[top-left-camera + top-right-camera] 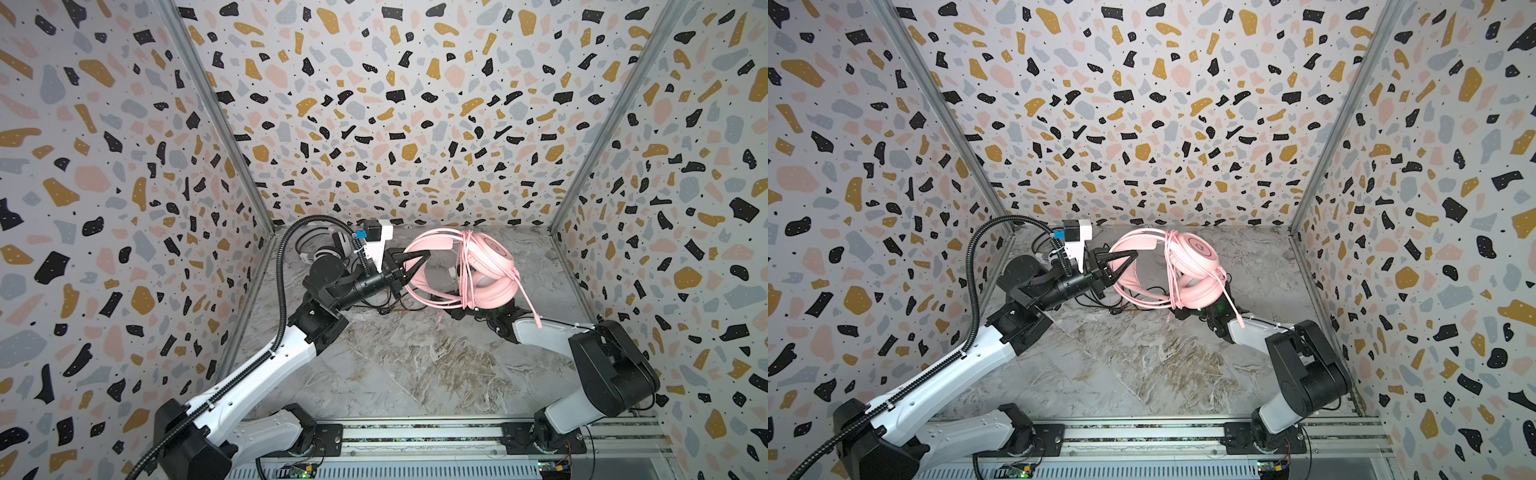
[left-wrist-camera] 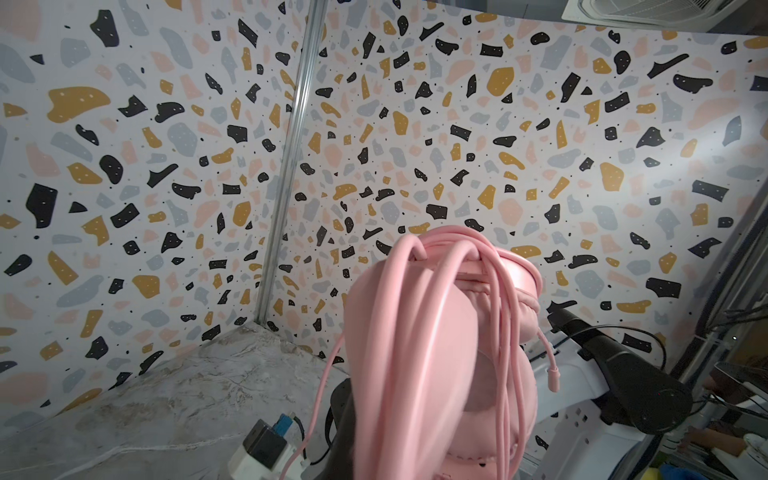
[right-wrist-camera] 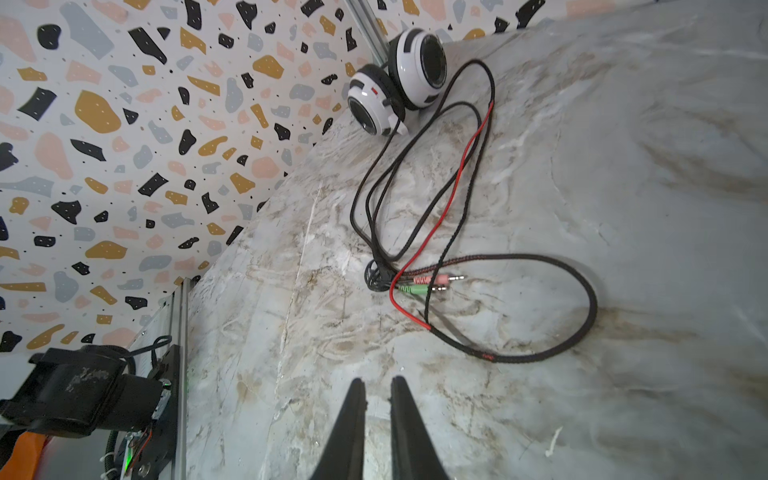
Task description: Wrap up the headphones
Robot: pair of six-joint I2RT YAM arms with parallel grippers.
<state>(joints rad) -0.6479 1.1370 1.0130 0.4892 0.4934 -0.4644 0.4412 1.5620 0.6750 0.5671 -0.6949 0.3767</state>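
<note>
The pink headphones (image 1: 490, 249) (image 1: 1198, 249) hang in the air over the back of the table, and they take up the lower middle of the left wrist view (image 2: 415, 353). Their thin pink cable (image 1: 467, 266) is wound in several loops round the headband and ear cups. My left gripper (image 1: 426, 254) (image 1: 1133, 253) is shut on the pink headband. The right gripper (image 3: 378, 395) sits under the ear cups, hidden in both top views. Its jaws stand a narrow gap apart with nothing between them. The white headphones (image 3: 395, 83) (image 1: 332, 247) lie in the back left corner, their black cable (image 3: 582, 299) loose on the table.
The marble table (image 1: 415, 365) is boxed in by terrazzo walls on the left, back and right. A metal rail (image 1: 415, 434) with both arm bases runs along the front. The black cable's pink and green plugs (image 3: 436, 282) lie under the raised pink headset.
</note>
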